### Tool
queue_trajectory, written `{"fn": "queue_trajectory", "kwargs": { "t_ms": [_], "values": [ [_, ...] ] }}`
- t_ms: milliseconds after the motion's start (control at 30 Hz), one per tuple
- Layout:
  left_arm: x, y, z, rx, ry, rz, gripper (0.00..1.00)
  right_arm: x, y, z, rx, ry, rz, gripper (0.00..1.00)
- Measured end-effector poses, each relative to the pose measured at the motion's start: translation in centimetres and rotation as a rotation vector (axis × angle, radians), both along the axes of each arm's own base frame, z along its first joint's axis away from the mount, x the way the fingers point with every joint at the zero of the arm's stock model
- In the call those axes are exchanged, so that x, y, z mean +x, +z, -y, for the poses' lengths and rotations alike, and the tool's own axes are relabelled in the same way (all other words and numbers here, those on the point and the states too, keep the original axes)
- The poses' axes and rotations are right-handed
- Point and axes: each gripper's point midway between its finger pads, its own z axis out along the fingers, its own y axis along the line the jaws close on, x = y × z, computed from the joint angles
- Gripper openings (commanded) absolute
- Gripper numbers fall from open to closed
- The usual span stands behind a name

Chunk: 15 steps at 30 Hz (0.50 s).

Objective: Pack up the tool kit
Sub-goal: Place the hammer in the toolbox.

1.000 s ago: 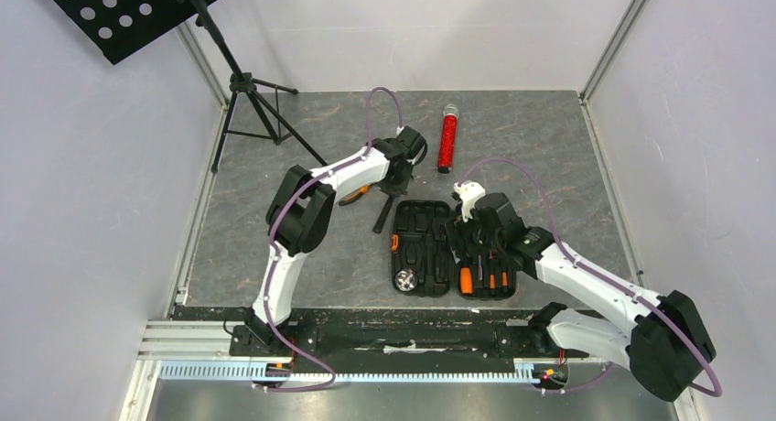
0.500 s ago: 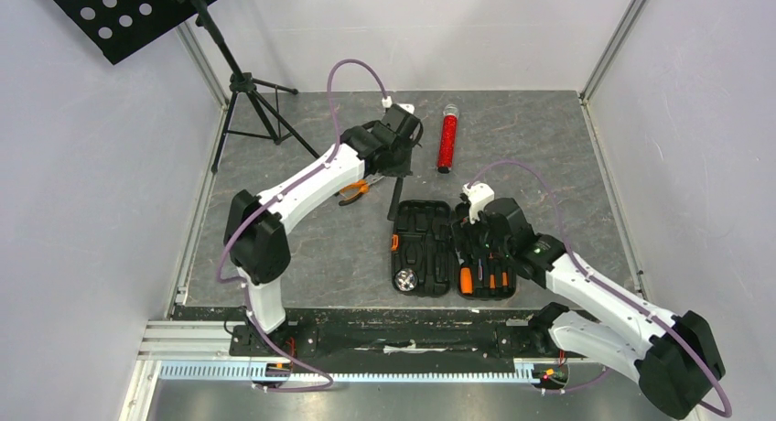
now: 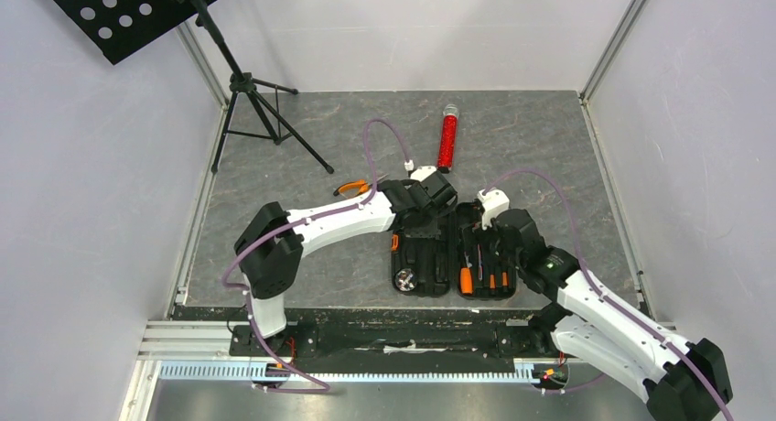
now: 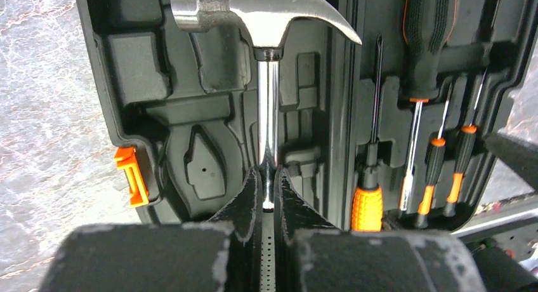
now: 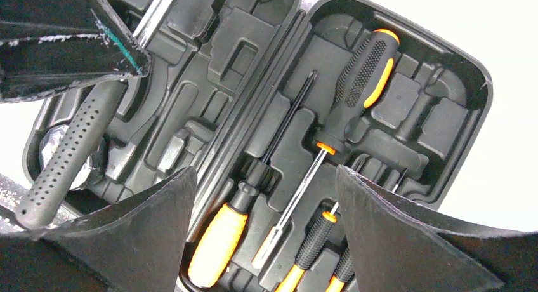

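The hammer [image 4: 268, 95] looks head-heavy and stiff with a slick chrome neck, so the left gripper [image 4: 268, 185], pinching that neck just above the dotted rubber grip, might let it swivel. The rubber seems the surer hold. It hangs over the left half of the open case [image 4: 158, 114], mid-frame in the top view. The right gripper [image 5: 265, 171], jaws spread, hovers over the slotted screwdrivers [image 5: 355, 70], crowding the hinge, while the pliers [image 3: 352, 188] lie beyond the case's upper-left corner.

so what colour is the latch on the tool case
Orange. The latch shows best in the left wrist view.
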Motion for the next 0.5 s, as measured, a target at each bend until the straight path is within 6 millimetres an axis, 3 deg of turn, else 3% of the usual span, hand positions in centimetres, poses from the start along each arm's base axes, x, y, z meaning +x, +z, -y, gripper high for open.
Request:
{"fn": "queue_trajectory", "kwargs": {
  "t_ms": [167, 500],
  "values": [
    [0.8, -0.8, 0.5, -0.019, 0.077, 0.005, 0.06, -0.1, 0.1, 0.3, 0.0, -0.008, 0.008, 0.83],
    [1.3, -4.9, 1.2, 0.052, 0.088, -0.019, 0.07, -0.1, 0.2, 0.6, -0.001, -0.019, 0.014, 0.84]
  ]
}}
